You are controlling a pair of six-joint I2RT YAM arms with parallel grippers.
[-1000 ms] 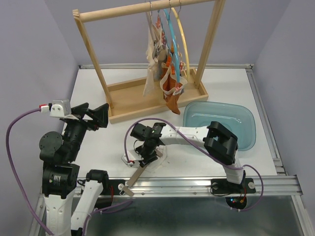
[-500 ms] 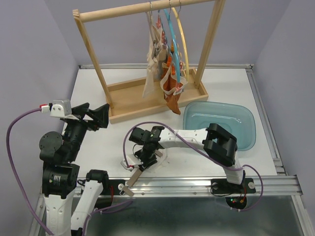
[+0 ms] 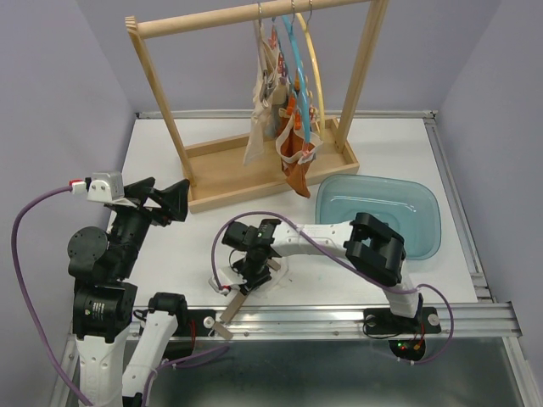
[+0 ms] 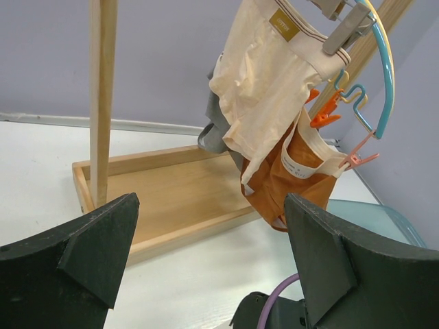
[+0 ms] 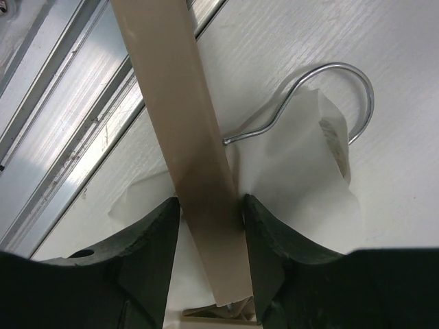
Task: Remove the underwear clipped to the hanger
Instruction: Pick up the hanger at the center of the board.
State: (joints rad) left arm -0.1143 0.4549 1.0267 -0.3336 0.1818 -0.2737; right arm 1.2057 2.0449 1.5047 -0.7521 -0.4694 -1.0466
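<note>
Low in the centre of the overhead frame, the right fingers [image 3: 252, 270] are clamped on a flat tan hanger [image 3: 234, 303] that lies on the white tabletop [image 3: 170, 254] near the bottom edge. In the right wrist view both right fingers [image 5: 147, 260] press against the sides of the hanger's [image 5: 199, 151] bar. A white cloth piece [image 5: 302, 178] lies under it, beside the metal hook [image 5: 329, 67].

At middle left, the left fingers [image 3: 176, 197] are spread wide apart with nothing between them.

The rest of the underwear [image 3: 280, 127] hangs clipped on coloured hangers from the wooden rack [image 3: 212, 21] at upper centre: beige [image 4: 267, 103], grey [image 4: 216, 133] and orange-brown [image 4: 271, 188] pieces. A blue tub [image 3: 382, 212] sits right of centre.
</note>
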